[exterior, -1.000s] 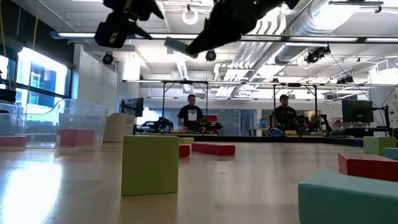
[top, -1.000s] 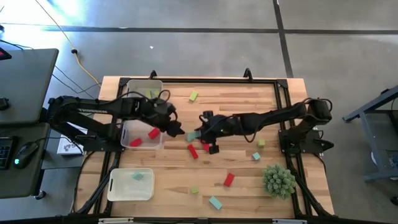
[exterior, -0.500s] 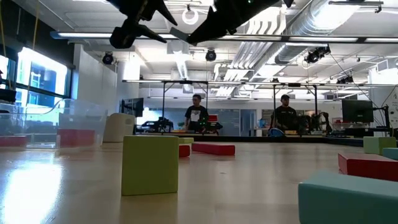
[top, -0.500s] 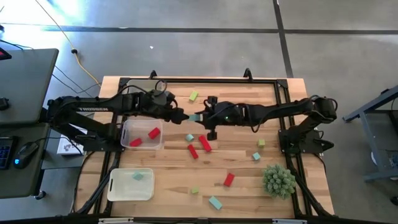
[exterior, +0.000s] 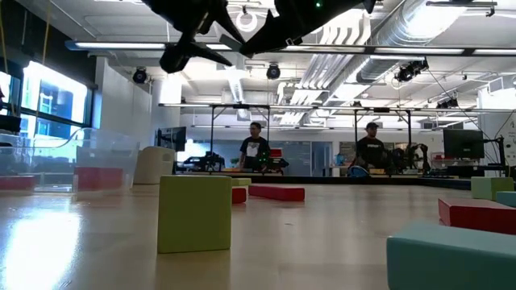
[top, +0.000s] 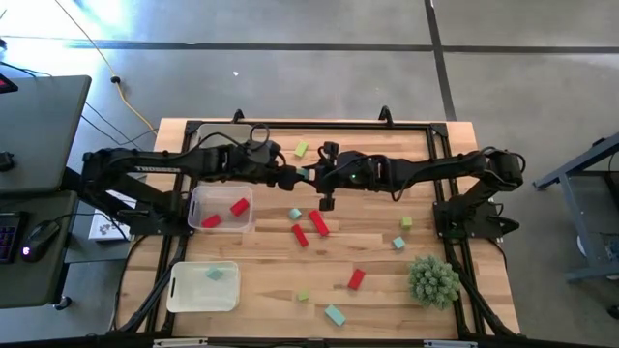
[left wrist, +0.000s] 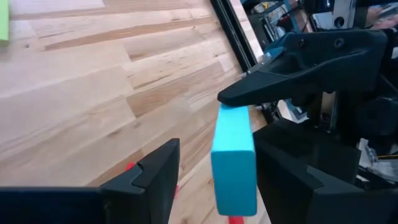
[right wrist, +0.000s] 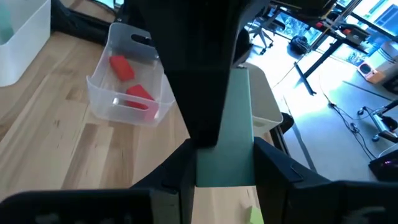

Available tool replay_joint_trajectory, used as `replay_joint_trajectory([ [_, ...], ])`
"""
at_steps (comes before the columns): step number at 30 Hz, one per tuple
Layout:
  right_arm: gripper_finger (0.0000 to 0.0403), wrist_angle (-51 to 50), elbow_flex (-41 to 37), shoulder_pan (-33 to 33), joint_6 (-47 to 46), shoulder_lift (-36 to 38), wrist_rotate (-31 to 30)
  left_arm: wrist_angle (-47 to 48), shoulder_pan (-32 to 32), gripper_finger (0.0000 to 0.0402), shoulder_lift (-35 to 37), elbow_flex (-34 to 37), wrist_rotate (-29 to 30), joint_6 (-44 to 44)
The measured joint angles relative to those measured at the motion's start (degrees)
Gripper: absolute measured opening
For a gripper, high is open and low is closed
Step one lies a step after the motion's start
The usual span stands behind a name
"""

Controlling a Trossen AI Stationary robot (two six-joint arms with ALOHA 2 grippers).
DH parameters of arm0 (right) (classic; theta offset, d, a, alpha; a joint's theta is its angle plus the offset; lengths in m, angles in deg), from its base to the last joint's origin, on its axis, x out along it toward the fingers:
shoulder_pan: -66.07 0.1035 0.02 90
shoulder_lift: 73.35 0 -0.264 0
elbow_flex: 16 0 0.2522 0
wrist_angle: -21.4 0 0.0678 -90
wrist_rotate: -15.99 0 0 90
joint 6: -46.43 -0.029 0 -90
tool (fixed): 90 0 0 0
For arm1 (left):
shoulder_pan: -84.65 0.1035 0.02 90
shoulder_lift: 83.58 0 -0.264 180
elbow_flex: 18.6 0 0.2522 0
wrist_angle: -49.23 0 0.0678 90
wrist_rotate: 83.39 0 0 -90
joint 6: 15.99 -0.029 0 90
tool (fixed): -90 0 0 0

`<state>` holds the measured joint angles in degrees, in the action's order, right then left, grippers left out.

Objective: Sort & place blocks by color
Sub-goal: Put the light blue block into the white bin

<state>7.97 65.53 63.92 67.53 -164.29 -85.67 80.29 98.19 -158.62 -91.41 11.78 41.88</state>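
A wooden surface (top: 368, 246) carries scattered blocks, three clear bins along its left edge and a spiky green plant (top: 432, 279) near the front right corner. Both arms meet in the air above the middle of the surface, toward the far edge. The right gripper (top: 308, 175) is closed on a teal bar (left wrist: 234, 160), gripping one end of it; the right wrist view shows the bar (right wrist: 225, 137) clamped between the fingers. The left gripper (top: 292, 179) faces it with its fingers spread wide on either side of the bar's free end, not touching it in the left wrist view. The middle bin (top: 197, 209) holds two red blocks (top: 239, 206), the front bin (top: 179, 288) one teal block (top: 214, 275). Loose on the surface lie red bars (top: 317, 224) near the middle, a green block (top: 301, 150) by the far edge, and a teal block (top: 335, 314) near the front edge. In the low view, a green cube (exterior: 194, 213) stands close up, and two people stand far off in the room.
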Motion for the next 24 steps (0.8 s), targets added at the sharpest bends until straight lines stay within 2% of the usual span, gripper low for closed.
replay_joint_trajectory([
  [4,0.0101,-0.1,0.0,-0.1,0.0,0.0,-0.2,-1.1,0.1,0.0170,-0.5,0.0,0.5,-0.9],
  [19,0.0101,-0.5,0.0,-0.2,0.4,0.0,-1.0,-3.3,0.4,0.0051,-0.4,0.0,1.3,-5.2],
  [24,0.0102,-0.5,0.0,-0.2,0.3,0.0,-2.1,-3.2,0.3,0.0037,-0.4,0.0,1.5,-7.6],
])
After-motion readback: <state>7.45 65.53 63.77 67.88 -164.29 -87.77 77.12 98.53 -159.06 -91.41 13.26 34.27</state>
